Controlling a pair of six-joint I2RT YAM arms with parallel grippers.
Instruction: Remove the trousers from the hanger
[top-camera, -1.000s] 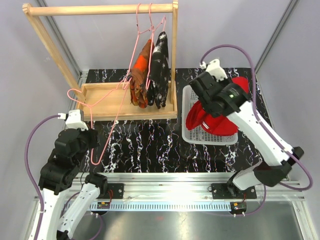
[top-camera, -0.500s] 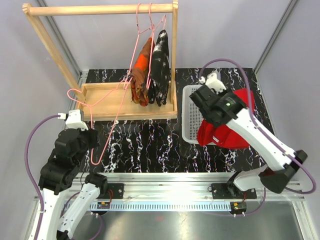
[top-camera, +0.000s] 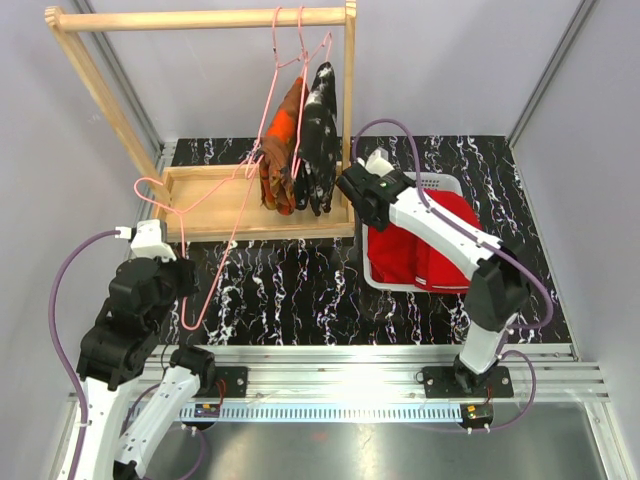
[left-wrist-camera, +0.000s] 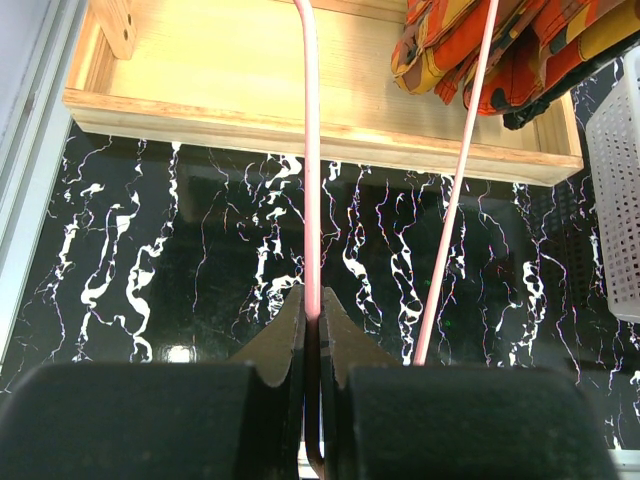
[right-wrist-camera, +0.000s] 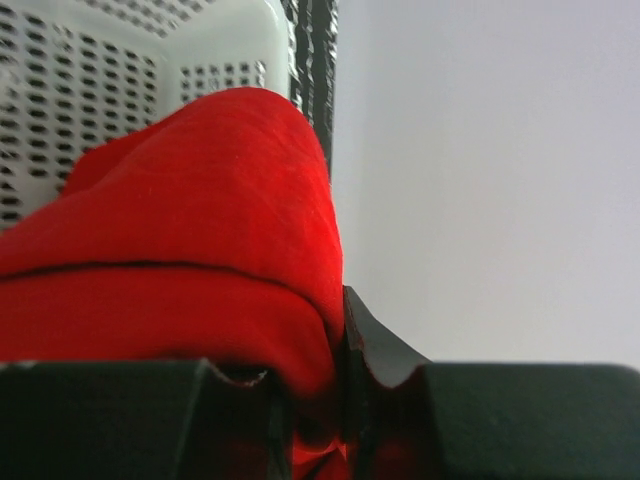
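Note:
My left gripper (left-wrist-camera: 313, 312) is shut on the wire of an empty pink hanger (left-wrist-camera: 311, 150), whose lower loop (top-camera: 190, 322) sits over the black table in the top view, beside the left gripper (top-camera: 183, 290). My right gripper (right-wrist-camera: 335, 320) is shut on the red trousers (right-wrist-camera: 200, 250). In the top view the right gripper (top-camera: 375, 215) is at the far-left of the white basket (top-camera: 440, 183), and the red trousers (top-camera: 430, 250) lie in the basket. The orange-brown patterned trousers (top-camera: 283, 150) and the black white-splashed trousers (top-camera: 322, 135) hang on pink hangers from the wooden rack.
The wooden rack (top-camera: 200, 18) has a tray base (top-camera: 210, 200) at the back left, which also shows in the left wrist view (left-wrist-camera: 250, 90). Its right post (top-camera: 349, 120) stands close to my right arm. The basket edge shows in the left wrist view (left-wrist-camera: 625, 200).
My right arm swung left and down from above the basket's right side to its far-left corner, and the red trousers it carried now lie in the basket. The left arm has not moved.

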